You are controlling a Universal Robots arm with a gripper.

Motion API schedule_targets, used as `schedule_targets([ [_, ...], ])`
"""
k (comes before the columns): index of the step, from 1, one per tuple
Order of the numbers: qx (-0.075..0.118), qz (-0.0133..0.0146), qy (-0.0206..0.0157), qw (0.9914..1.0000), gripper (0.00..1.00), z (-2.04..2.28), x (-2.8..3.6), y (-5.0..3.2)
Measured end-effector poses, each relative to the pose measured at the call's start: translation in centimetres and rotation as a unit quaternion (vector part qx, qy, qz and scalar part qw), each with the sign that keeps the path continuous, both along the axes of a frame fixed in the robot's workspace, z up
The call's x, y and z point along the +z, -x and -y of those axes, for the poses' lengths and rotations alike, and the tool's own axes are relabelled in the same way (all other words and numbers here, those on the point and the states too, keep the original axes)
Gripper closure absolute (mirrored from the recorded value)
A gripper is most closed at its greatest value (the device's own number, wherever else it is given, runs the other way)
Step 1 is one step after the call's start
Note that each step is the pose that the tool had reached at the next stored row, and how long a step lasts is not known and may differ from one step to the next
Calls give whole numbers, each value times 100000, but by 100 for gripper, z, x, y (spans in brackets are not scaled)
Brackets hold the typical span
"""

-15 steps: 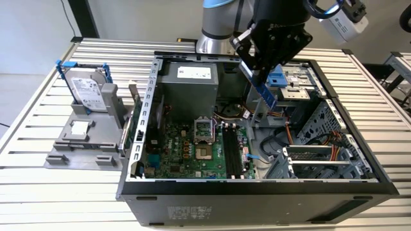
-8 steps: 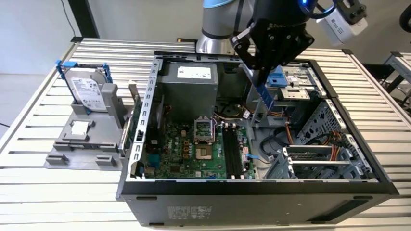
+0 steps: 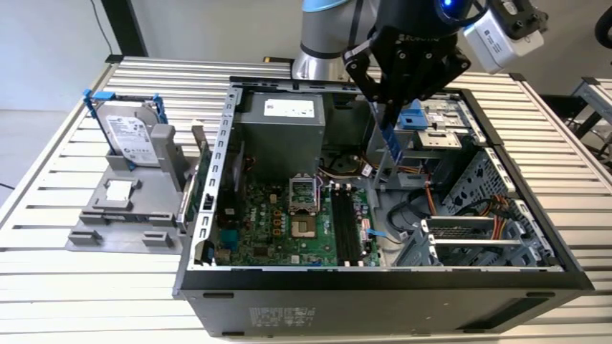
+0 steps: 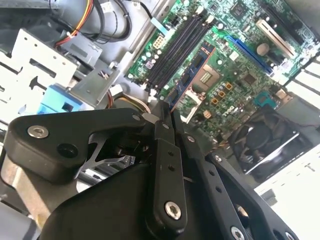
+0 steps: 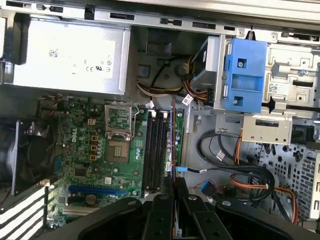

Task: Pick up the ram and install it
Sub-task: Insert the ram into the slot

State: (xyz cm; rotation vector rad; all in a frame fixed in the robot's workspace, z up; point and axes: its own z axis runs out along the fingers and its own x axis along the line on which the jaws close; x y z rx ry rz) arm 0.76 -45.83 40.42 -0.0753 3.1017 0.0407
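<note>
My gripper (image 3: 386, 104) hangs over the open computer case (image 3: 383, 276), shut on the ram (image 3: 388, 143). The ram is a thin dark stick held on edge, pointing down toward the motherboard (image 3: 277, 229). In the first wrist view it shows edge-on as a narrow line (image 5: 173, 145) (image 4: 192, 75) running out from the closed fingertips (image 5: 175, 186) (image 4: 165, 116). It hovers above the black memory slots (image 3: 349, 229) (image 5: 155, 150) (image 4: 175, 55), in line with the slot nearest the drive cage, and is not touching them.
A grey power supply (image 3: 282, 122) (image 5: 65, 57) sits at the back of the case. A blue drive-bay clip (image 5: 245, 75) and cables (image 5: 235, 170) lie beside the slots. A hard drive in a blue frame (image 3: 134, 136) stands on a grey stand at the exterior view's left.
</note>
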Motion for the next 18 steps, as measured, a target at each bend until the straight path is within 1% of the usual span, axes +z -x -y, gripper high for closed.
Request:
schedule_targets([
  [2, -844, -2, 0, 99996, 100, 0, 0, 0],
  [9, -891, -1, 2, 99996, 100, 0, -3, 0],
  [18, -935, -2, 10, 99996, 100, 0, -42, 0],
])
